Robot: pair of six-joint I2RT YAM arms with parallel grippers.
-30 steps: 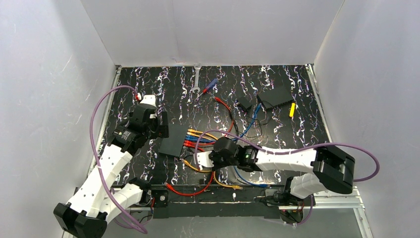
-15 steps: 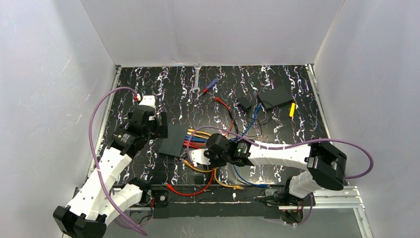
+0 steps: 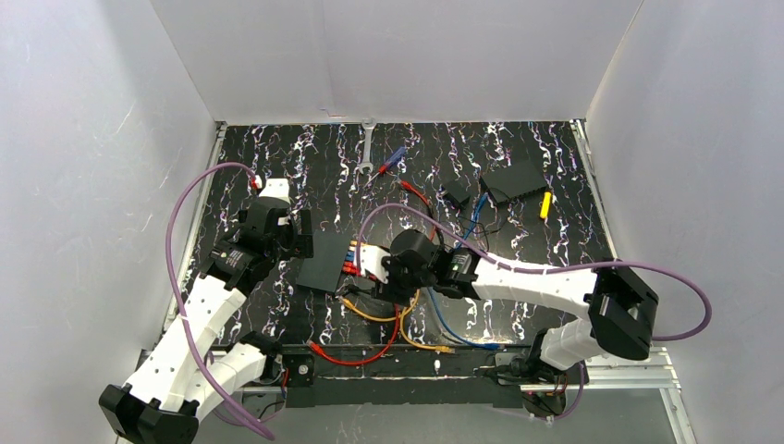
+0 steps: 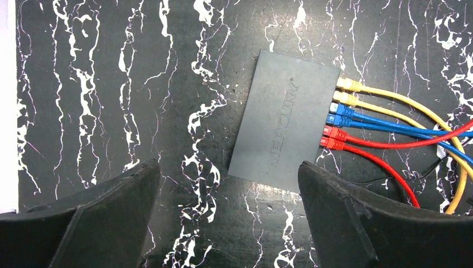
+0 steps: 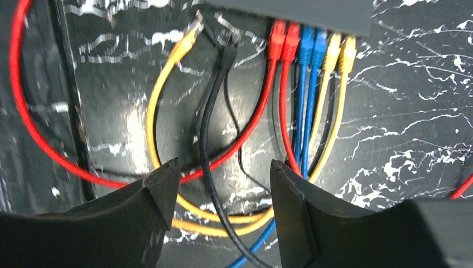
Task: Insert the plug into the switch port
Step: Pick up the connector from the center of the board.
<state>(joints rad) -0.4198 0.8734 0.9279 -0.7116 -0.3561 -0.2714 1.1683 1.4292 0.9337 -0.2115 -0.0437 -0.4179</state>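
The switch [image 4: 287, 131] is a flat black box on the marbled table, also seen at the top of the right wrist view as the switch [image 5: 301, 11]. Two yellow, two blue and two red plugs [image 5: 309, 47] sit in its socket edge. Just short of that edge lie a loose black plug [image 5: 226, 53] and a loose orange plug [image 5: 192, 30]. My right gripper [image 5: 223, 187] is open, and the black cable runs untouched between its fingers. My left gripper [image 4: 227, 167] hangs open over the switch's near corner, holding nothing.
Cables in red, orange and blue [image 3: 370, 347] loop across the table in front of the switch. At the back lie a wrench [image 3: 367, 148], a screwdriver [image 3: 390, 160], a small black block [image 3: 455, 194], a plain black slab [image 3: 518, 180] and a yellow piece [image 3: 546, 203]. White walls enclose three sides.
My right gripper has gone from shut to open and moved left and then forward toward the switch's socket edge. The left arm has barely moved.
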